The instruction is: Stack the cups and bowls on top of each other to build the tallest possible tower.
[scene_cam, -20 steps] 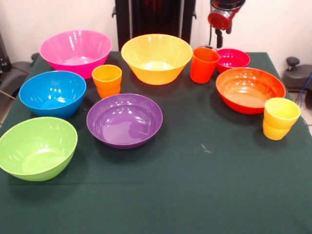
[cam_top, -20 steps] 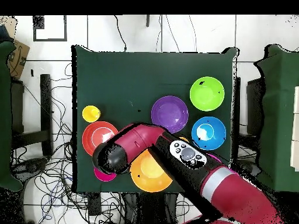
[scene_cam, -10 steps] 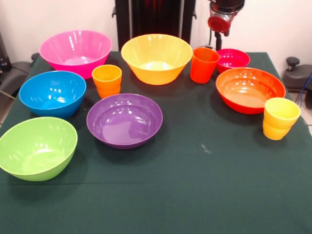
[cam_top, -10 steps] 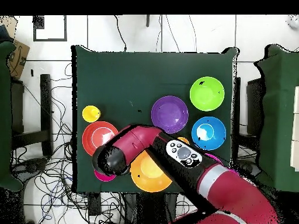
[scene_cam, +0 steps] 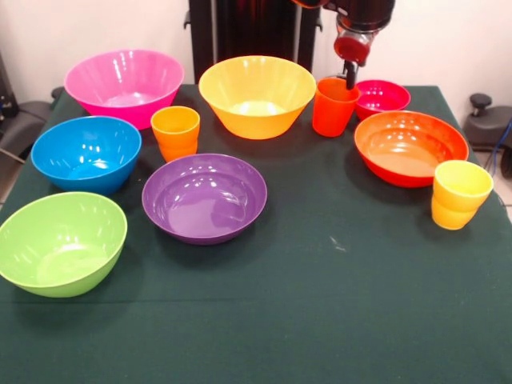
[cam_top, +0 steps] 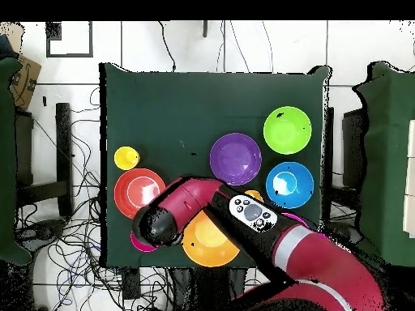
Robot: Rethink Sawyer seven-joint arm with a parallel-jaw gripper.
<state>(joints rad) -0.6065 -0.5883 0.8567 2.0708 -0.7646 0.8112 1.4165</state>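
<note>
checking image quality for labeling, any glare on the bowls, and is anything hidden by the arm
Front view: white highlights streak the glossy pink bowl, blue bowl and purple bowl; soft shadows fall on the cloth, and everything reads sharp. Overhead view: the arm covers much of the yellow bowl and the dishes beside it; the claw is not visible.

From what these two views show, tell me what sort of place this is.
Probably a robotics lab. A red robot arm reaches over a green-clothed table laid with loose plastic bowls and cups, and tangled cables cover the tiled floor around it.
</note>
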